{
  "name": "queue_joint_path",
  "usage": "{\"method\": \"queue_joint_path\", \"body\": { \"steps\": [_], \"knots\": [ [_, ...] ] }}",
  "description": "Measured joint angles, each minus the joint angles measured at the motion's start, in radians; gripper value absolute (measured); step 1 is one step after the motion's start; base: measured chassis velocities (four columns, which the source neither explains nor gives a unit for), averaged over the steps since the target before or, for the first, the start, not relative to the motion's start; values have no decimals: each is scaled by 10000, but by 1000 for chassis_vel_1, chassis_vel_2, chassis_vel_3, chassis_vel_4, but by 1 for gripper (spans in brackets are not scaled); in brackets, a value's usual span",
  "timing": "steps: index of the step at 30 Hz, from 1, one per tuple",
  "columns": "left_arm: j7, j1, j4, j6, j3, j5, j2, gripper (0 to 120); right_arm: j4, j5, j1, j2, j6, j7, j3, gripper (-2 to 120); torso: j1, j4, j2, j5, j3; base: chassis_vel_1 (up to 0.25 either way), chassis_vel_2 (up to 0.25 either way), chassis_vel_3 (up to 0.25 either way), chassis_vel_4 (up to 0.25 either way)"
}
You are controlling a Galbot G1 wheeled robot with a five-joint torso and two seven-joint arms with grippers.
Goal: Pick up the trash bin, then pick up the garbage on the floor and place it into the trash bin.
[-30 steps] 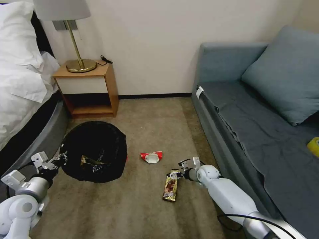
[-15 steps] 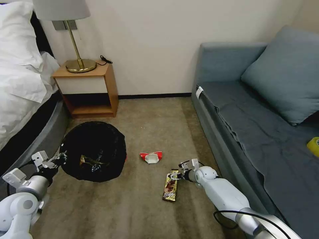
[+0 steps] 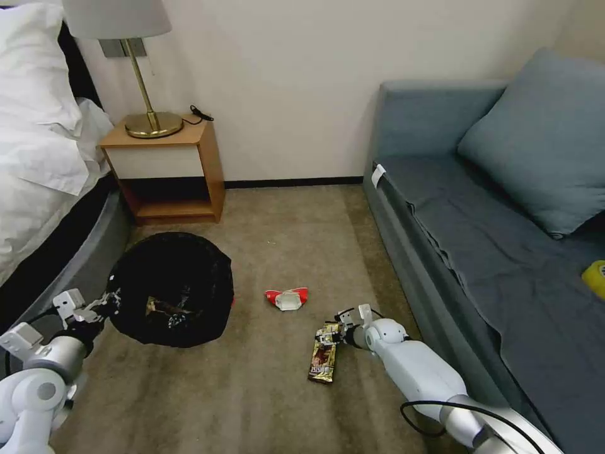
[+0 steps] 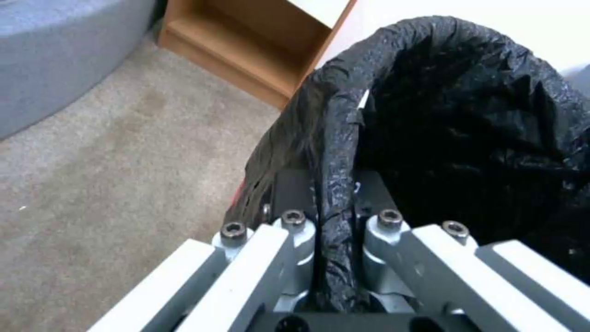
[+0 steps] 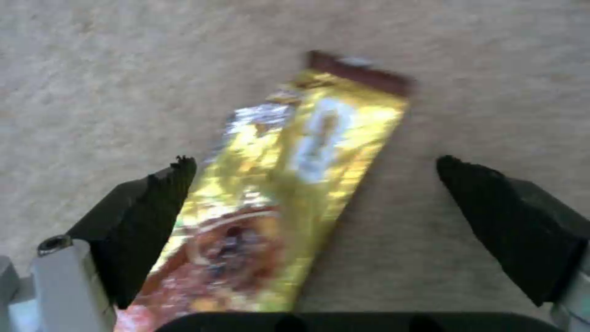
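The trash bin (image 3: 169, 287), round and lined with a crinkly black bag, sits tilted at the left of the carpet with some litter inside. My left gripper (image 3: 108, 304) is shut on its rim (image 4: 335, 152), the black bag pinched between the fingers. A brown-gold snack wrapper (image 3: 322, 357) lies on the carpet at the middle front. My right gripper (image 3: 332, 334) is low at the wrapper's far end, open, and the wrapper (image 5: 276, 184) lies between the two black fingertips. A white packet with red ends (image 3: 287, 297) lies a little beyond it.
A grey sofa (image 3: 504, 252) with a cushion runs along the right, a yellow tape roll (image 3: 594, 277) on its seat. A wooden nightstand (image 3: 167, 170) with a brass lamp stands at the back left beside the bed (image 3: 44, 164). Carpet between bin and sofa is open.
The bin and my left gripper have shifted slightly left and toward me. My right gripper has edged left and lower over the snack wrapper's far end.
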Motion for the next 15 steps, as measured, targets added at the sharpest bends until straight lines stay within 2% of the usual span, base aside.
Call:
{"method": "queue_joint_path", "body": {
  "steps": [9,15],
  "knots": [
    [33,41,-47,-45,46,85,-96,4,-527,-10,120,-48,390,22,117,100,-1,-2,2,-2,-1,0,0,0,0],
    [54,-15,18,-53,51,101,-40,4,-782,-80,180,151,492,30,58,100,-1,-14,3,-12,-2,0,0,0,0]
  ]
}}
